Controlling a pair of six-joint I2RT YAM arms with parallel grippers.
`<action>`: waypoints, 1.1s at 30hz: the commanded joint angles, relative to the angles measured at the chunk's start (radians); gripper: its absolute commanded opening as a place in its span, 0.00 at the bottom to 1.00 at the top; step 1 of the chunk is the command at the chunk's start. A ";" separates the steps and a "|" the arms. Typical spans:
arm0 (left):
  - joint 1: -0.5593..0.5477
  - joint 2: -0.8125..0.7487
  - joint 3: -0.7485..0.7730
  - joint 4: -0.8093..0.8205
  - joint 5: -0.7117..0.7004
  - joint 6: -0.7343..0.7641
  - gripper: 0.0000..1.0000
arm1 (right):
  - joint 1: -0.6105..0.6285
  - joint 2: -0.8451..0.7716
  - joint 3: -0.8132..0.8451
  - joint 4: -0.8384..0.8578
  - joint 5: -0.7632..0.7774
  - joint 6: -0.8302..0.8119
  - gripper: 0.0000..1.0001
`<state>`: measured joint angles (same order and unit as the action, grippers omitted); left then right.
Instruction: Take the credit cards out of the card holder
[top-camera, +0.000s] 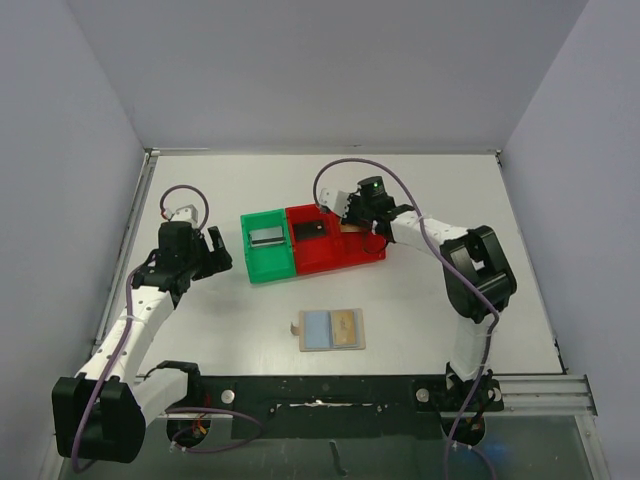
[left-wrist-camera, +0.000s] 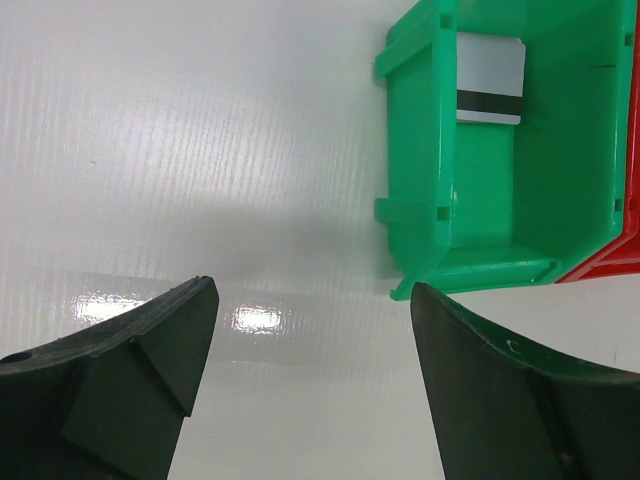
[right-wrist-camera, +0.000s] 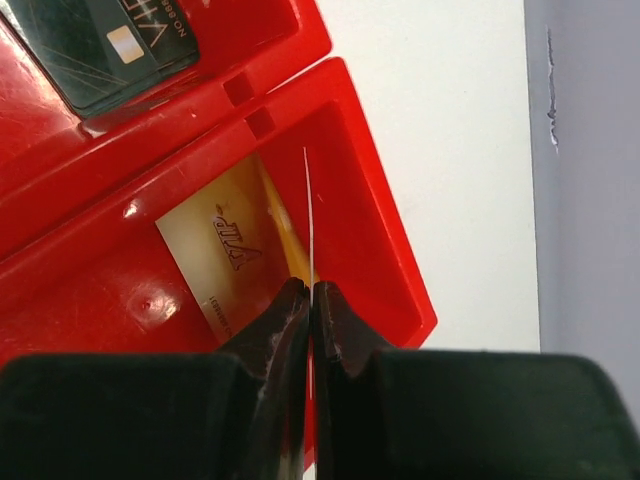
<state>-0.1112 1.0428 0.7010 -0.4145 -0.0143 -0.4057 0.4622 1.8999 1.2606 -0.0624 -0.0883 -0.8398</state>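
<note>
Red plastic surrounds the closed right hand (right-wrist-camera: 310, 300), which pinches a thin credit card (right-wrist-camera: 308, 200), seen edge-on with a sliver of orange face. The hand is directly over the end compartment of a red plastic bin (right-wrist-camera: 390, 250), where a flat pale-gold card (right-wrist-camera: 220, 250) lies beneath the fingertips; a black card (right-wrist-camera: 110, 40) rests in the next compartment over. The held card's long axis points straight out from the hand, so letting go looks to be all the drop needs. Well back from that hand, toward the arm bases, the open tan folding card holder (top-camera: 318, 330) lies on the white counter (top-camera: 230, 320), long side running across, with a gold card (top-camera: 347, 326) in one light-blue pocket, seemingly nearer the right arm. The left hand (left-wrist-camera: 312, 295) hangs wide open and empty, just beside a green plastic bin (left-wrist-camera: 420, 150) holding a silver-grey card (left-wrist-camera: 488, 80).
</note>
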 joint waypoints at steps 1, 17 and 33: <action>0.005 -0.007 0.015 0.049 0.002 0.018 0.77 | 0.024 0.033 0.055 0.030 0.060 -0.096 0.01; 0.005 0.017 0.015 0.046 0.012 0.021 0.77 | 0.022 0.044 0.036 0.024 0.043 -0.122 0.22; 0.005 0.014 0.014 0.049 0.016 0.022 0.77 | 0.029 0.065 0.049 -0.007 0.050 -0.071 0.40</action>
<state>-0.1112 1.0618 0.7010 -0.4145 -0.0135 -0.4023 0.4877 1.9732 1.2747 -0.0845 -0.0425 -0.9276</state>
